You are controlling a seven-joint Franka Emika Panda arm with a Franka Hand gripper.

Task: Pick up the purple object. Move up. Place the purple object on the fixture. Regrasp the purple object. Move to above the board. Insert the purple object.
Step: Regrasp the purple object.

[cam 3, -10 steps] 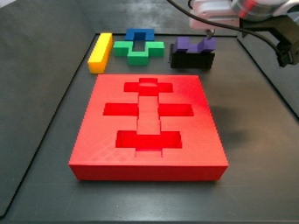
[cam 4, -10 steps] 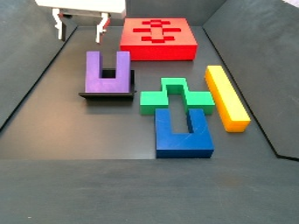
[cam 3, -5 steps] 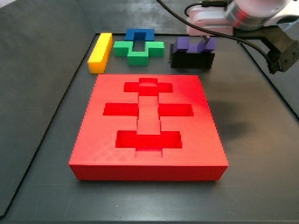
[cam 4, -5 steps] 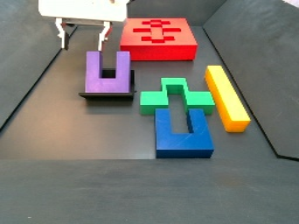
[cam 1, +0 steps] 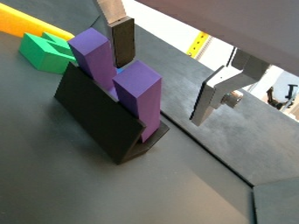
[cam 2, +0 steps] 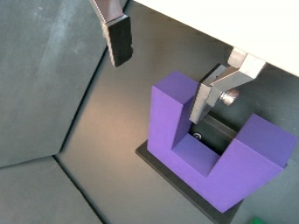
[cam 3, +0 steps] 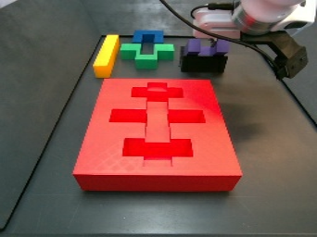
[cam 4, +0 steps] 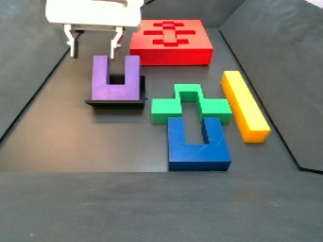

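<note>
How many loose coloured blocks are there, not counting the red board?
4. The purple object stands in the fixture under the open hand; green block, blue block, yellow bar lie alongside.

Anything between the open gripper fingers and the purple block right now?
Nothing: both wrist views show bare air between the gripper and the purple block on the fixture.

Even, fairly bright overhead light, no harsh glare. Gripper hangs just above the purple object, casting only a faint soft shadow on the dark floor below it. Both side views low-res, slightly soft. Gripper fingers near the wrist lens slightly blurred; white overexposed strip behind them.
</note>
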